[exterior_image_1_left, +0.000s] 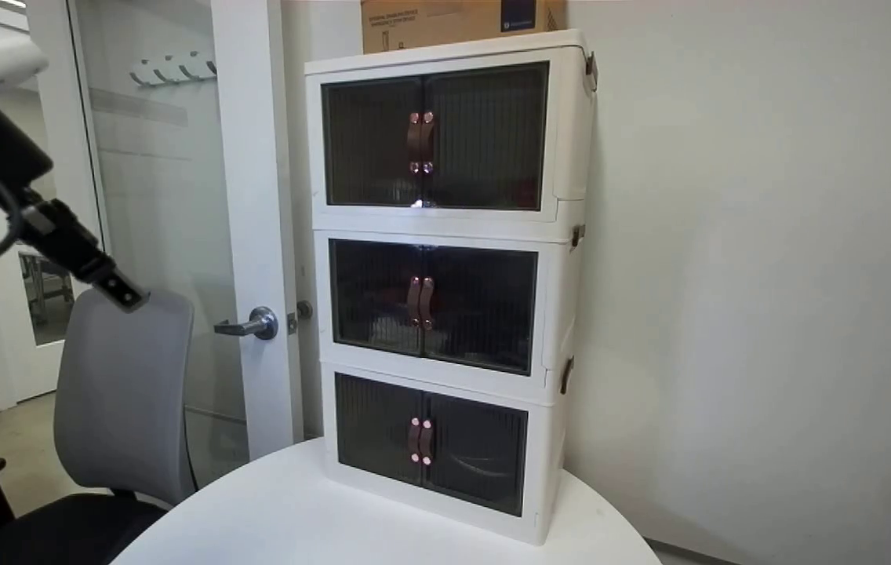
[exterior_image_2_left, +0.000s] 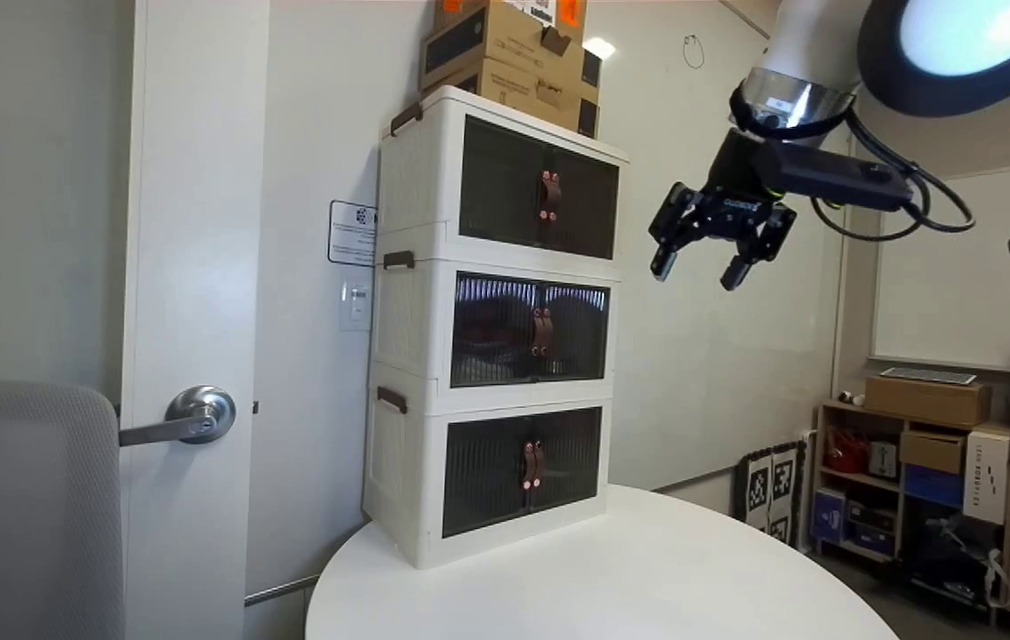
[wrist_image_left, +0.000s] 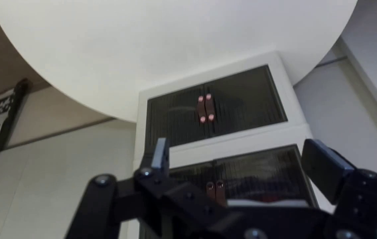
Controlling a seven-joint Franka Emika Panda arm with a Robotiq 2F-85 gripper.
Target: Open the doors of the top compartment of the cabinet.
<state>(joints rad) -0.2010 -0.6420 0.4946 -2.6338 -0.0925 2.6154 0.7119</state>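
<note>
A white cabinet of three stacked compartments stands on a round table. In both exterior views, the top compartment's dark ribbed doors are shut. Their brown strap handles sit side by side at the centre seam. My gripper is open and empty, in the air in front of the cabinet and apart from it. It also shows at the left of an exterior view. The wrist view is upside down; between the open fingers lie the middle doors. The top doors cannot be made out there.
The middle doors and bottom doors are shut too. Cardboard boxes sit on the cabinet. The white table bears it. A grey chair and a room door with a lever handle stand beside it. A wall is behind.
</note>
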